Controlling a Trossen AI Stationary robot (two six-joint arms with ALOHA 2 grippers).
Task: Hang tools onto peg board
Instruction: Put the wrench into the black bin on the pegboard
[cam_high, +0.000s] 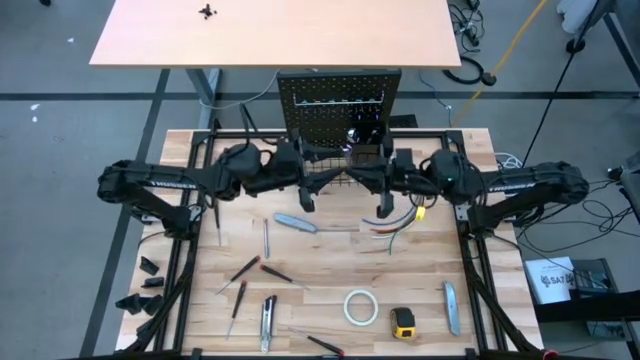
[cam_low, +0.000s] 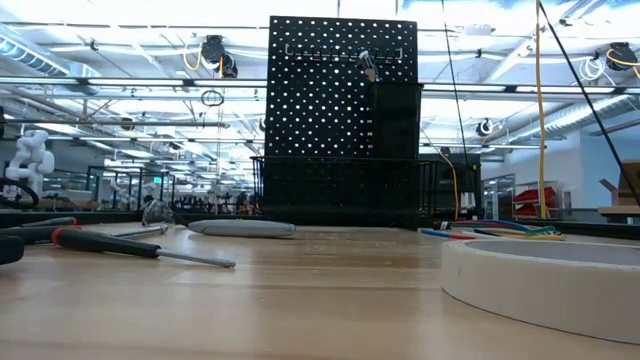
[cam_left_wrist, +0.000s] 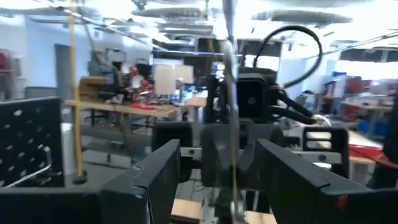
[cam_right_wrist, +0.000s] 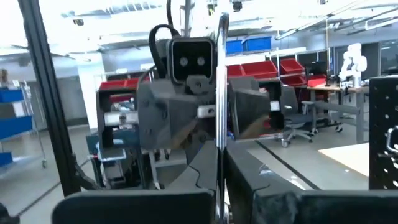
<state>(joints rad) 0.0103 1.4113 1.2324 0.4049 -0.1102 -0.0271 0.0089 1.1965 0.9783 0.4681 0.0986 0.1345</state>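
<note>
The black peg board (cam_high: 340, 100) (cam_low: 340, 90) stands upright at the table's far edge, with a silver-headed tool (cam_low: 370, 66) sticking up out of a black bin on it. In front of it both arms meet, fingers pointing at each other, well above the table. My right gripper (cam_right_wrist: 219, 186) (cam_high: 362, 180) is shut on a slim silver tool (cam_right_wrist: 219, 93), a wrench by its look. My left gripper (cam_left_wrist: 221, 180) (cam_high: 325, 178) is open. The silver tool (cam_left_wrist: 230, 93) shows upright midway between its fingers, which stand clear of it on either side. My right gripper pinches the silver tool's shaft (cam_right_wrist: 219, 163) between its two fingers, which come at it about level from the table's right side and lie across it. The tool stands upright in the hold, most of its length above the fingers, lifted clear of the table.
More tools lie on the table: a grey utility knife (cam_high: 296, 222), a wrench (cam_high: 266, 238), screwdrivers (cam_high: 245, 268), a white tape roll (cam_high: 360, 307), a yellow tape measure (cam_high: 403, 321) and another knife (cam_high: 452, 305). Coloured wires (cam_high: 395, 225) lie under the right arm.
</note>
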